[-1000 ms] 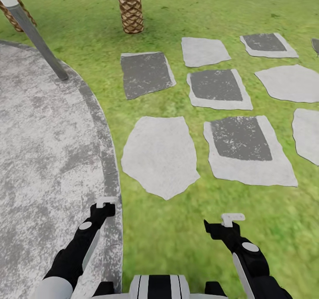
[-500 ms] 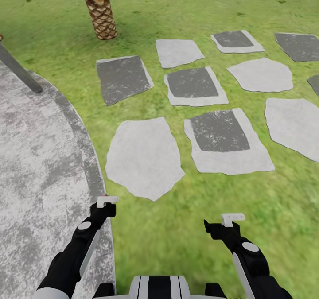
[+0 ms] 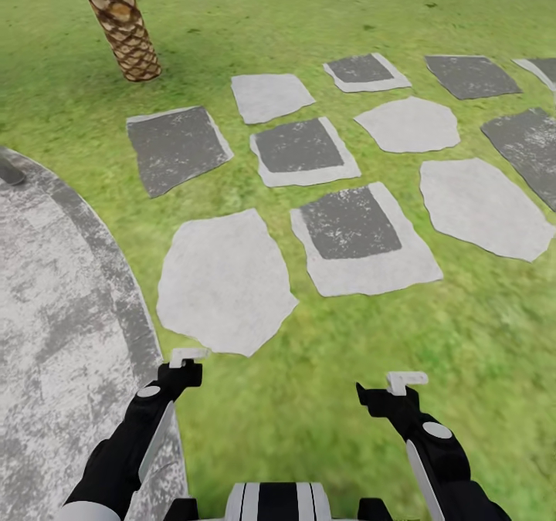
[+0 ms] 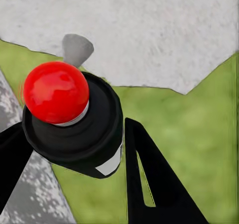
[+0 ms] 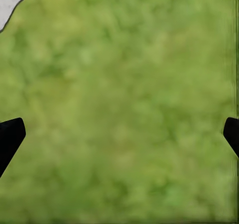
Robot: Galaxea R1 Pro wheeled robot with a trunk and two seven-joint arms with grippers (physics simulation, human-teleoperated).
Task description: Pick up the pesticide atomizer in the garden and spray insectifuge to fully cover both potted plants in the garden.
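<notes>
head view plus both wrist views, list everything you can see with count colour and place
lawn: one, green, all around the stones
stepping stones: about eleven, pale grey and dark grey, ahead and to the right
paved patio: one, mottled grey with a darker curved edge, at left
palm trunk: one, brown and scaly, far left on the grass
left gripper: one, black with white tip, low over the patio edge
right gripper: one, black with white tip, open over grass

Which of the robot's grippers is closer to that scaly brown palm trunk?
The left gripper. The scaly brown palm trunk stands far ahead on its side; the right gripper hangs further across, over the green lawn.
</notes>
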